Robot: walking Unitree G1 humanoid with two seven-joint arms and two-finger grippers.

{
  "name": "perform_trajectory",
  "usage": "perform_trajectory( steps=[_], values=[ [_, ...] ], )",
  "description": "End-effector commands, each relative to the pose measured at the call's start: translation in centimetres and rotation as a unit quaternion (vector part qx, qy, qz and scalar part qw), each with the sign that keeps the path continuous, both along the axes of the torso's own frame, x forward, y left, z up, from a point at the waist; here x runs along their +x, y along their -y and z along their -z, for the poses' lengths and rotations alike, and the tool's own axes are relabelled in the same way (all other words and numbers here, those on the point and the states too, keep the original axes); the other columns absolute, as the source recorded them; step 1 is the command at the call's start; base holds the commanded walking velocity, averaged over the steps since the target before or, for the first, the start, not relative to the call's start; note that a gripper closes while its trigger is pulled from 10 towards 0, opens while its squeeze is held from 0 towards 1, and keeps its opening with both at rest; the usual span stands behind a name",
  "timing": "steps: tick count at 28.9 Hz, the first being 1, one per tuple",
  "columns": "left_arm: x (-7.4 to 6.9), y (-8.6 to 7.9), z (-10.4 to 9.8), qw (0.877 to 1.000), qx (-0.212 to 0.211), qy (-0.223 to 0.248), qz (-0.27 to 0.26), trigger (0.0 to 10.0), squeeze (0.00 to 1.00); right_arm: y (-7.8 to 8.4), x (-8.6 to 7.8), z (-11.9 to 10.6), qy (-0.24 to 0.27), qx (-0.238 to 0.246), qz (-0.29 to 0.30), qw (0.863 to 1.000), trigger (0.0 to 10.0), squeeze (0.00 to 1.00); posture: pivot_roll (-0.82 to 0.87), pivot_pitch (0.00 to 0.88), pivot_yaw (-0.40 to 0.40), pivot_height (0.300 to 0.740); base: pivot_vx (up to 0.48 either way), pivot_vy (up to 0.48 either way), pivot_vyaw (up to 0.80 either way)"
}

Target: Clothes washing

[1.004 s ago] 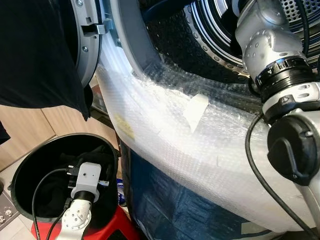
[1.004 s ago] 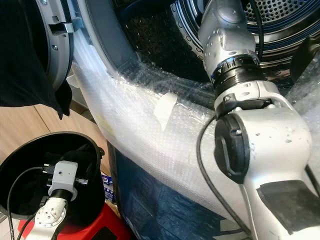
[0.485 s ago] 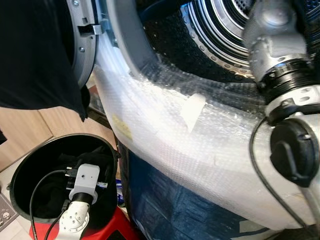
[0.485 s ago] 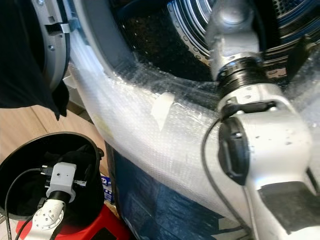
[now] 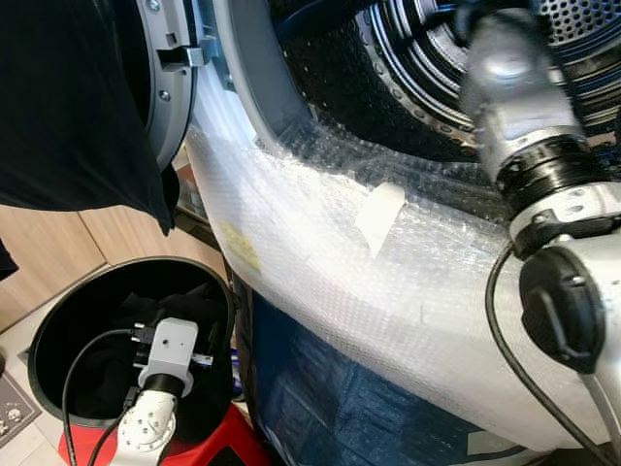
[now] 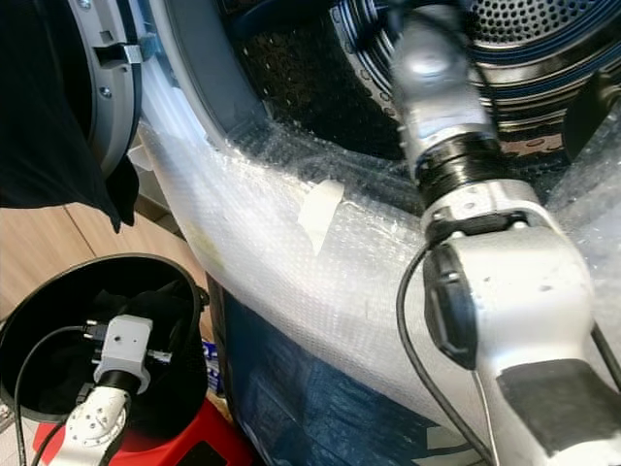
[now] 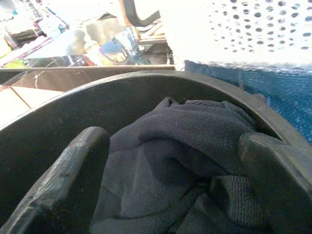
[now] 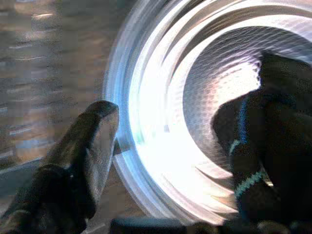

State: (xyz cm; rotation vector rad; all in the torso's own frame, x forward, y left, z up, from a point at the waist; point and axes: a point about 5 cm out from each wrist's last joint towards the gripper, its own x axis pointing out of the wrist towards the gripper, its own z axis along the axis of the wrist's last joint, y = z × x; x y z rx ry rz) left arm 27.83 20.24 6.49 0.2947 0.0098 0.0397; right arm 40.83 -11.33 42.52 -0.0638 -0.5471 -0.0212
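The left tool [image 7: 170, 195] hangs in the black bucket [image 5: 58, 320], fingers apart over the dark clothes [image 7: 185, 146]. The right tool [image 8: 195, 161] reaches into the washer drum [image 5: 572, 39], fingers apart, maybe beside dark cloth. Clothes could snag on the bubble wrap [image 5: 320, 272] and drop. No words can be read.

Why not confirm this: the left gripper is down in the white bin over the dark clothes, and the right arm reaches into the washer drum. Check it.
One thing is wrong: the bin is black, not white, as the left eye view shows. The rest stands: the left gripper is down in it over the dark clothes, and the right arm reaches into the washer drum.
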Motion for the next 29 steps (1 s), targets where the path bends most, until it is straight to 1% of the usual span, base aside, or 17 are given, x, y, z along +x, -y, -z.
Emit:
perform_trajectory(
  steps=[1, 3, 6, 7, 9, 10, 11, 13, 16, 18, 20, 21, 22, 24, 25, 27, 29],
  values=[
    [-0.8, 0.7, 1.8, 0.999, -0.003, -0.047, 0.015, 10.0, 0.00, -1.7, 0.1, 0.6, -0.018, 0.000, -0.072, 0.997, 10.0, 0.00, 0.03, 0.068, -0.039, 0.740, 0.000, 0.000, 0.00],
    [-1.0, 0.8, 1.9, 0.999, -0.005, -0.047, 0.013, 10.0, 0.00, 0.3, -1.1, -1.5, 0.081, 0.022, 0.026, 0.996, 10.0, 0.00, 0.04, 0.074, -0.047, 0.740, 0.000, 0.000, 0.00],
    [-1.1, 0.8, 1.9, 0.999, -0.007, -0.045, 0.008, 10.0, 0.00, 1.8, -2.2, -2.7, 0.155, 0.059, 0.081, 0.983, 10.0, 0.00, 0.04, 0.072, -0.048, 0.740, 0.000, 0.000, 0.00],
    [-1.1, 0.8, 1.9, 0.999, -0.007, -0.045, 0.008, 10.0, 0.00, 1.8, -2.2, -2.7, 0.155, 0.059, 0.081, 0.983, 10.0, 0.00, 0.04, 0.072, -0.048, 0.740, 0.000, 0.000, 0.00],
    [-1.1, 0.7, 1.9, 0.999, -0.007, -0.045, 0.007, 10.0, 0.00, -0.1, -0.5, 0.0, 0.046, 0.005, 0.018, 0.999, 10.0, 0.00, 0.04, 0.076, -0.048, 0.740, 0.000, 0.000, 0.00],
    [-1.1, 0.7, 1.9, 0.999, -0.007, -0.045, 0.007, 10.0, 0.00, -0.1, -0.5, 0.0, 0.046, 0.005, 0.018, 0.999, 10.0, 0.00, 0.04, 0.076, -0.048, 0.740, 0.000, 0.000, 0.00],
    [-1.1, 0.7, 1.9, 0.999, -0.007, -0.047, 0.009, 10.0, 0.00, -0.5, 0.4, 2.0, -0.011, 0.001, 0.010, 1.000, 10.0, 0.00, 0.04, 0.076, -0.049, 0.740, 0.000, 0.000, 0.00],
    [-1.1, 0.7, 1.9, 0.999, -0.005, -0.047, 0.011, 10.0, 0.00, 0.2, -0.5, 0.4, 0.061, -0.037, 0.073, 0.995, 10.0, 0.00, 0.04, 0.082, -0.049, 0.740, 0.000, 0.000, 0.00],
    [-1.1, 0.6, 1.8, 0.999, -0.005, -0.045, 0.006, 10.0, 0.00, 1.5, -2.3, -2.6, 0.160, 0.033, 0.083, 0.983, 10.0, 0.00, 0.04, 0.086, -0.048, 0.740, 0.000, 0.000, 0.00],
    [-1.0, 0.5, 1.7, 0.999, -0.005, -0.043, 0.004, 10.0, 0.00, 1.2, -2.2, -2.5, 0.154, 0.034, 0.070, 0.985, 10.0, 0.00, 0.04, 0.090, -0.047, 0.740, 0.000, 0.000, 0.00],
    [-1.0, 0.5, 1.7, 0.999, -0.005, -0.043, 0.004, 10.0, 0.00, 0.1, -1.3, -1.1, 0.106, -0.015, 0.047, 0.993, 10.0, 0.00, 0.03, 0.088, -0.044, 0.740, 0.000, 0.000, 0.00],
    [-1.0, 0.5, 1.7, 0.999, -0.005, -0.044, 0.005, 10.0, 0.00, -1.3, -0.3, 0.9, 0.041, -0.071, 0.015, 0.996, 10.0, 0.00, 0.03, 0.089, -0.042, 0.740, 0.000, 0.000, 0.00],
    [-0.9, 0.6, 1.7, 0.999, -0.006, -0.047, 0.008, 10.0, 0.00, -2.7, 0.7, 4.0, -0.054, -0.073, -0.052, 0.995, 10.0, 0.00, 0.03, 0.089, -0.042, 0.740, 0.000, 0.000, 0.00],
    [-0.8, 0.8, 1.8, 0.999, -0.006, -0.047, 0.011, 10.0, 0.00, -1.9, 0.5, 3.3, -0.025, -0.023, -0.026, 0.999, 10.0, 0.00, 0.03, 0.089, -0.042, 0.740, 0.000, 0.000, 0.00],
    [-0.7, 0.9, 1.6, 0.999, -0.006, -0.045, 0.012, 10.0, 0.00, -0.7, -1.3, -0.7, 0.108, -0.020, 0.032, 0.993, 10.0, 0.00, 0.03, 0.098, -0.040, 0.740, 0.000, 0.000, 0.00],
    [-0.6, 0.9, 1.5, 0.999, -0.008, -0.042, 0.009, 10.0, 0.00, 0.3, -3.0, -3.5, 0.199, 0.012, 0.053, 0.979, 10.0, 0.00, 0.02, 0.098, -0.040, 0.740, 0.000, 0.000, 0.00],
    [-0.6, 0.9, 1.5, 0.999, -0.009, -0.041, 0.008, 10.0, 0.00, 0.7, -3.5, -4.3, 0.219, 0.041, 0.046, 0.974, 10.0, 0.00, 0.02, 0.098, -0.040, 0.740, 0.000, 0.000, 0.00]
  ],
)
